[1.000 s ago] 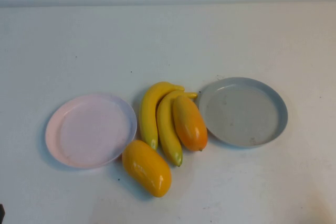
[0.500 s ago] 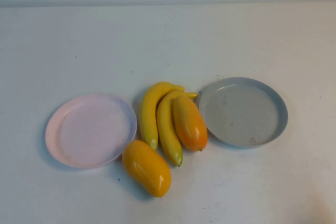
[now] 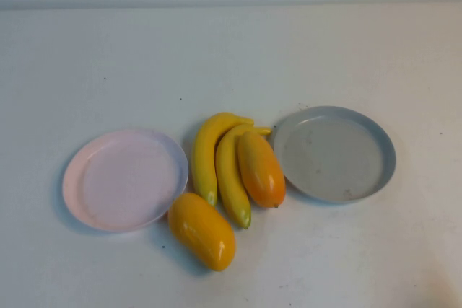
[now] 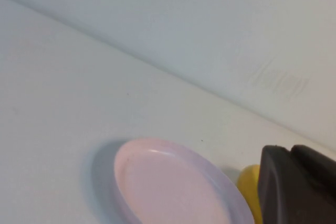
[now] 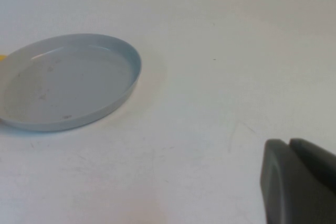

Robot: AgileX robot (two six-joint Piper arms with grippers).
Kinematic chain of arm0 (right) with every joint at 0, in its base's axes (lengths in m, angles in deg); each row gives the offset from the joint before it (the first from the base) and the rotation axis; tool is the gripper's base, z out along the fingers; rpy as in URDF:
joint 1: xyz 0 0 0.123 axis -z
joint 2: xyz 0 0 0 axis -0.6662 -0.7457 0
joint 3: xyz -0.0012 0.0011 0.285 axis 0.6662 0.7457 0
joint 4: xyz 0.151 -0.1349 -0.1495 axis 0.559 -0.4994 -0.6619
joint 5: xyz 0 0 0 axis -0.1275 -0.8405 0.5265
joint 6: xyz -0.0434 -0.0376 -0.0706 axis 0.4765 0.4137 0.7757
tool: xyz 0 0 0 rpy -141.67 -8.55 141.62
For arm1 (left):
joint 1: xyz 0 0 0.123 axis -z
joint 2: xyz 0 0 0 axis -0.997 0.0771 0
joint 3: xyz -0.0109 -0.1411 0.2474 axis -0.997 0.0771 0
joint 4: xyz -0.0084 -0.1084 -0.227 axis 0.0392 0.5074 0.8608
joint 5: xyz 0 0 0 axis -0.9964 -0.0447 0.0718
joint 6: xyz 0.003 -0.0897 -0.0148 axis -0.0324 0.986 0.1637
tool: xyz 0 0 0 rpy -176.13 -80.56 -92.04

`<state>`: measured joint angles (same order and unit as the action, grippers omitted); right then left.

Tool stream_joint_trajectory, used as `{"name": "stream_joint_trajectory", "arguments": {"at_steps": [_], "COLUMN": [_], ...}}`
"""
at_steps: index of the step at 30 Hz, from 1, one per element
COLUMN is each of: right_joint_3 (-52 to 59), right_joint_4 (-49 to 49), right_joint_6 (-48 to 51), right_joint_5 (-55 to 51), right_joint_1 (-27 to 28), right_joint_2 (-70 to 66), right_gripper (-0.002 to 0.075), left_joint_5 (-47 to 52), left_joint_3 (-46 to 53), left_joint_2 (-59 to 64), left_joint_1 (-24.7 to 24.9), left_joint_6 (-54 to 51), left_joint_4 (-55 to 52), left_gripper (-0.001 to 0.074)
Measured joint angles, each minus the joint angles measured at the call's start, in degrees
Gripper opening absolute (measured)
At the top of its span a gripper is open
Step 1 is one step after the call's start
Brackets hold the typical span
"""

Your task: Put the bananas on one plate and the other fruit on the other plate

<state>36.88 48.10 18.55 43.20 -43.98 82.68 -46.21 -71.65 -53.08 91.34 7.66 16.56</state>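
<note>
Two bananas (image 3: 204, 153) (image 3: 229, 174) lie side by side at the table's middle. The orange mango-like fruit (image 3: 260, 169) leans against the right banana. The golden fruit (image 3: 202, 231) lies in front, touching the pink plate (image 3: 124, 178) on the left. The blue-grey plate (image 3: 333, 153) is on the right. Both plates hold nothing. Neither gripper shows in the high view. My left gripper (image 4: 291, 153) is shut, near the pink plate (image 4: 168, 182), with a bit of yellow fruit (image 4: 249, 187) behind it. My right gripper (image 5: 289, 142) is shut, apart from the blue-grey plate (image 5: 68, 80).
The white table (image 3: 231, 55) stretches back to a pale wall. There is bare table behind the fruit and in front of both plates.
A dark bit of the left arm at the high view's bottom left corner one second ago is gone. The fruit and plates have not moved.
</note>
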Motion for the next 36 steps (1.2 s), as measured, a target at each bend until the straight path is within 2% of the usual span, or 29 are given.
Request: {"name": "stream_joint_trajectory", "arguments": {"at_steps": [5,12,18,26,29,36], "right_joint_3": [0.0,0.0,0.0,0.0,0.0,0.0], "right_joint_4": [0.0,0.0,0.0,0.0,0.0,0.0], "right_joint_6": [0.0,0.0,0.0,0.0,0.0,0.0], "right_joint_5": [0.0,0.0,0.0,0.0,0.0,0.0], "right_joint_1": [0.0,0.0,0.0,0.0,0.0,0.0], "right_joint_2": [0.0,0.0,0.0,0.0,0.0,0.0], "right_gripper": [-0.0015,-0.0016,-0.0015,-0.0015,-0.0015,-0.0015], "left_joint_5": [7.0,22.8,32.5,36.1,36.1,36.1], "left_joint_3": [-4.9,-19.0,-30.5,-41.6,-45.3,-54.6], "left_joint_2": [3.9,23.9,41.1,60.8,66.0,78.1], "left_joint_1": [0.0,0.0,0.0,0.1,1.9,12.0], "left_joint_6": [1.5,1.1,-7.7,-18.6,-20.3,-19.5], "left_joint_4": [3.1,3.3,4.1,7.2,7.8,8.0], "left_gripper": [-0.0003,-0.0003,-0.0003,-0.0003,-0.0003,-0.0003]}}
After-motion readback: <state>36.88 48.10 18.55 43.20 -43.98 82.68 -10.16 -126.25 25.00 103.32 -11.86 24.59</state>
